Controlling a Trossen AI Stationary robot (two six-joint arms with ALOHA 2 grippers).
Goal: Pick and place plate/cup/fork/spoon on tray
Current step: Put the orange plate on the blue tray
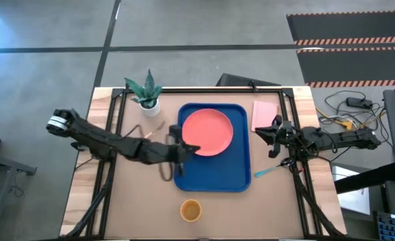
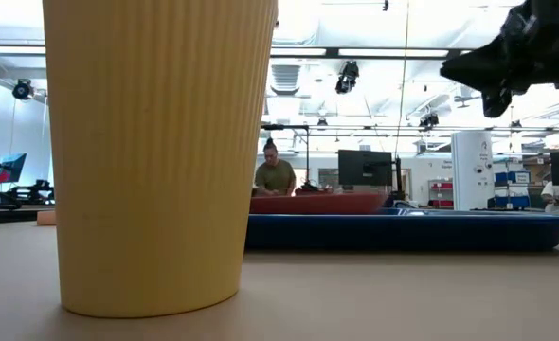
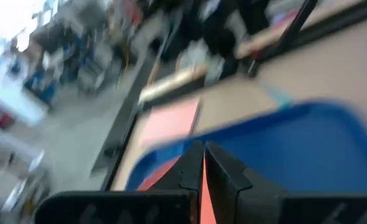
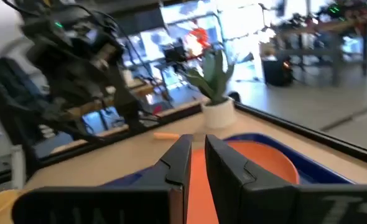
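The coral-pink plate is over the far half of the blue tray. My left gripper reaches in from the table's left and is shut well above the plate's near-left rim. My right gripper hangs right of the tray with its fingers close together, holding nothing. The yellow cup stands on the table in front of the tray and fills the low view. The teal spoon lies by the tray's near right corner. The fork lies on the table left of the tray's far end. My left gripper holds nothing between its two fingers. It comes level or slightly slanting down from the table's left. The plate is over the tray's far half; I cannot tell whether it rests on the tray or is just above it.
A potted plant stands at the far left of the table. A pale pink rectangular pad lies right of the tray's far end. A person sits in the room behind the table. Bare table lies either side of the cup.
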